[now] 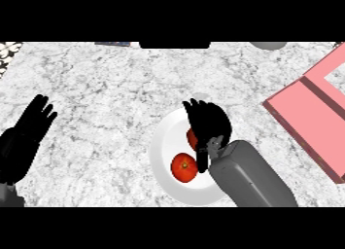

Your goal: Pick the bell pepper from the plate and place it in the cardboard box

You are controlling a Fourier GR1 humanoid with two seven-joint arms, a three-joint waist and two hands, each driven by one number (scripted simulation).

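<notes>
R hand [207,122], fingers straight and apart over plate [163,146], should dip and curl round pepper [184,168] just below its thumb; L hand [27,131] rests open.

There is one white plate [167,146], one red pepper [183,168], one pink box [315,114], and two black hands.

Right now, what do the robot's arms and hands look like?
Both hands are matte black, with slender fingers and a thumb: left hand, right hand. The right forearm is a smooth grey rounded casing. The left forearm is mostly dark here. No cables or markings visible.
</notes>
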